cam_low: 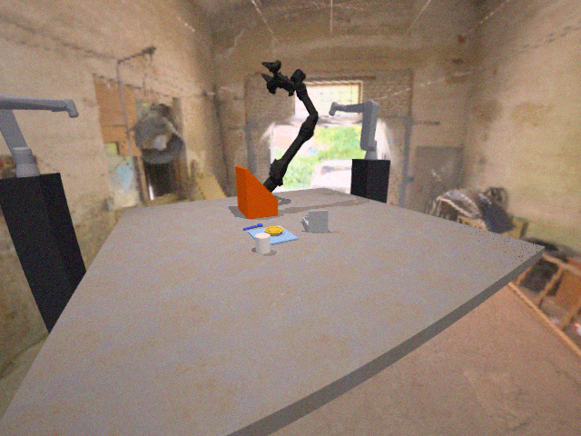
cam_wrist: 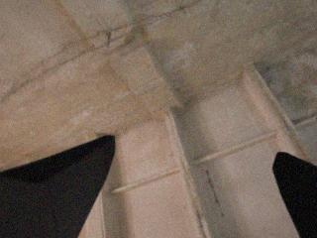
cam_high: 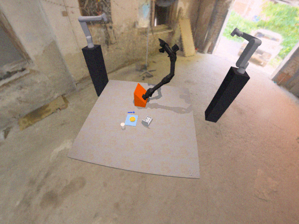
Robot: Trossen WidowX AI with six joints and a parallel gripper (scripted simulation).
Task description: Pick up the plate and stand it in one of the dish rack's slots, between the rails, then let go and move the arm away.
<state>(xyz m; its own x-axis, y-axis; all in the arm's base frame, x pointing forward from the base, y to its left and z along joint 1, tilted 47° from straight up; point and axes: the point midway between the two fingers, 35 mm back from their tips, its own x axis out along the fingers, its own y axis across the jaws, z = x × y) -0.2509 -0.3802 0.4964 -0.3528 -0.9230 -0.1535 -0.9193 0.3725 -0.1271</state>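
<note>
Currently high above the surface (cam_high: 135,149) (cam_low: 281,300), with pincer (cam_high: 160,45) (cam_low: 264,72) (cam_wrist: 193,152) wide apart and nothing between the fingers. Flat on a blue cloth (cam_high: 128,123) (cam_low: 284,238): the yellow plate (cam_high: 132,119) (cam_low: 273,231), near the white cup (cam_high: 122,125) (cam_low: 262,243). Could knock that cup through a low, sideways approach. Might pinch cloth along with plate, from reaching too deep under the rim. Could jam on the rails of the grey rack (cam_high: 144,122) (cam_low: 318,221), if tilted or off the slot.
</note>
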